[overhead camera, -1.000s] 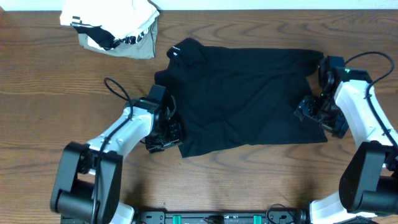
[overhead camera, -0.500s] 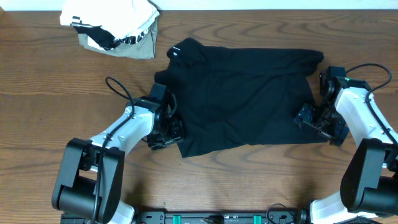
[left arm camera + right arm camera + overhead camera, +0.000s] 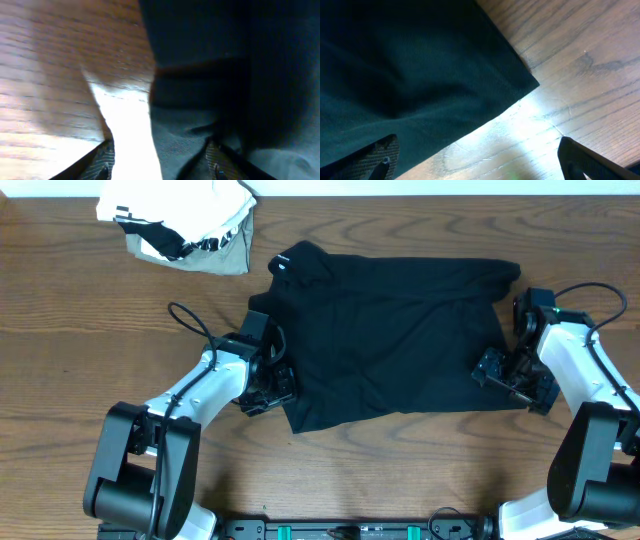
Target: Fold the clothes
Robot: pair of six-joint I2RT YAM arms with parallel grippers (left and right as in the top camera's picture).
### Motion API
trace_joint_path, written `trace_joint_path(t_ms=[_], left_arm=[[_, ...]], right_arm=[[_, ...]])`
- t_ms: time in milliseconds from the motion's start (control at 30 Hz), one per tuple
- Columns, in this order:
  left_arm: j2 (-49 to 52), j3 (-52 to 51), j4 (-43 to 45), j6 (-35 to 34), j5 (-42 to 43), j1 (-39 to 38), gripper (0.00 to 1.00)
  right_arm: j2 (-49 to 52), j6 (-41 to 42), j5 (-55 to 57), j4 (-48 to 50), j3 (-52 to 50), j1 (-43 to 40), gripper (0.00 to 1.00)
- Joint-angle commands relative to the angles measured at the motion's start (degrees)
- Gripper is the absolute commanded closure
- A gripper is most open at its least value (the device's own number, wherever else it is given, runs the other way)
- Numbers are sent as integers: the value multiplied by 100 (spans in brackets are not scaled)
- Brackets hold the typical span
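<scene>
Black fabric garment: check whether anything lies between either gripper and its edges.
Nothing visible does. The left gripper sits at the left edge of the black soft fabric garment, the right gripper at its near right corner, both open. The white-and-grey bundle lies apart, at the far left of the wooden table.

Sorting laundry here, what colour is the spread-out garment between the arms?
The garment is plain black, clearest in the overhead view.
</scene>
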Motion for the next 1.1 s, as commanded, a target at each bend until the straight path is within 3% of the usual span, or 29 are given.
trace_joint_path(t_ms=[0,300,500,867,1067], left_arm=[[109,-39,-50,-66,-780,20,40],[109,-39,144,87,-859,-278,41],[109,-39,197,-66,-1576,-791,41],[157,-39,262,-151,-1569,-772,41],[293,-39,374,-149,-1569,-772,59]], right_arm=[[48,-55,2,26,-44,-31,1],[48,-57,33,85,-44,-31,1],[48,-57,42,111,-44,-31,1],[48,-98,39,50,-289,-31,1],[48,-101,-46,590,-723,-57,1]])
